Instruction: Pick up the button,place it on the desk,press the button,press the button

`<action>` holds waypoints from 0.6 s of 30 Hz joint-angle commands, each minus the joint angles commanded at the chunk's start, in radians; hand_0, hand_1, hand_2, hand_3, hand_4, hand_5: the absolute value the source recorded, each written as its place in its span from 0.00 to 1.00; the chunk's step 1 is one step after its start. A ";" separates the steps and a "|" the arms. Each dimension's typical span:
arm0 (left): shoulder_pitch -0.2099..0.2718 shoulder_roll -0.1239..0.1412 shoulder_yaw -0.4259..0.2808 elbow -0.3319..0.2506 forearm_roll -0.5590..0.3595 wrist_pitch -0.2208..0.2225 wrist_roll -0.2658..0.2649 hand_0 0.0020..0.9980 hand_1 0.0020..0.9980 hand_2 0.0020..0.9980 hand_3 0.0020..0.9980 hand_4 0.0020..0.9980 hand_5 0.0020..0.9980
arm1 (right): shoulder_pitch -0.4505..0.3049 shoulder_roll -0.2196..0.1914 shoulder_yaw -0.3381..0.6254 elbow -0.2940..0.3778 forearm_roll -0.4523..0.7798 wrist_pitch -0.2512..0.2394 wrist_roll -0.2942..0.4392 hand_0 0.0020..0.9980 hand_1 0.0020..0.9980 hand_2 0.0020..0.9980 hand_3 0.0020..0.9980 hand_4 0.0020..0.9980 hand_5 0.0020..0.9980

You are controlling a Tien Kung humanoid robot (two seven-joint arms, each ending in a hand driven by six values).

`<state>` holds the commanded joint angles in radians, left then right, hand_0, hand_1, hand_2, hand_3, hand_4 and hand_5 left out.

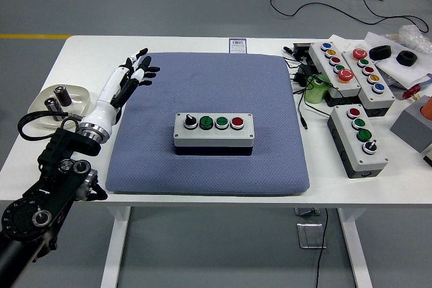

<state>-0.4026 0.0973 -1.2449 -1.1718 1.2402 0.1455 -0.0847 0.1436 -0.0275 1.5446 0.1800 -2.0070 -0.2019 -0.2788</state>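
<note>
A grey button box (214,133) with a black knob, two green buttons and one red button lies in the middle of the blue mat (216,82). My left hand (131,75) is white, with its fingers spread and empty. It is over the mat's left edge, well to the left of and behind the box, apart from it. My right arm is out of view.
A dish (48,109) with two metal cylinders sits at the far left, with small gears (48,161) in front of it. Several other button boxes (358,138), a green item (315,90), cables and black parts crowd the right side.
</note>
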 joint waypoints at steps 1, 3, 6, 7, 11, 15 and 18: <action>0.005 0.001 -0.010 -0.002 -0.039 -0.003 0.000 0.75 0.81 0.88 0.99 0.67 1.00 | 0.000 0.000 0.002 0.000 -0.002 0.000 0.000 0.67 0.65 0.69 0.63 0.31 0.17; 0.010 0.005 -0.024 -0.007 -0.129 -0.010 -0.002 0.75 0.81 0.88 0.99 0.67 1.00 | -0.001 0.000 0.006 0.000 -0.006 0.000 0.001 0.67 0.65 0.69 0.63 0.31 0.17; 0.014 0.009 -0.044 -0.015 -0.205 -0.019 0.000 0.78 0.84 0.90 0.98 0.66 1.00 | -0.001 -0.001 0.009 0.000 -0.009 0.000 0.002 0.67 0.65 0.69 0.63 0.31 0.17; 0.016 0.009 -0.054 -0.018 -0.208 -0.020 0.002 0.78 0.84 0.90 0.98 0.66 1.00 | -0.002 -0.001 0.009 0.000 -0.008 0.000 0.002 0.67 0.65 0.69 0.63 0.31 0.17; 0.020 -0.006 -0.095 -0.018 -0.202 -0.026 0.011 0.79 0.84 0.90 0.96 0.66 1.00 | 0.000 -0.001 0.009 0.000 -0.007 0.001 0.003 0.67 0.65 0.69 0.63 0.31 0.17; 0.026 -0.019 -0.117 -0.017 -0.193 -0.035 0.015 0.79 0.84 0.90 0.96 0.66 1.00 | 0.000 0.000 0.006 0.000 -0.005 0.001 0.002 0.67 0.65 0.69 0.63 0.31 0.17; 0.032 -0.021 -0.123 -0.017 -0.190 -0.053 0.025 0.79 0.84 0.90 0.94 0.67 1.00 | 0.001 0.000 0.005 0.000 -0.003 0.001 0.002 0.67 0.65 0.69 0.63 0.31 0.17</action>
<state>-0.3711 0.0763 -1.3676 -1.1892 1.0498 0.0920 -0.0593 0.1443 -0.0280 1.5492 0.1800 -2.0104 -0.2012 -0.2772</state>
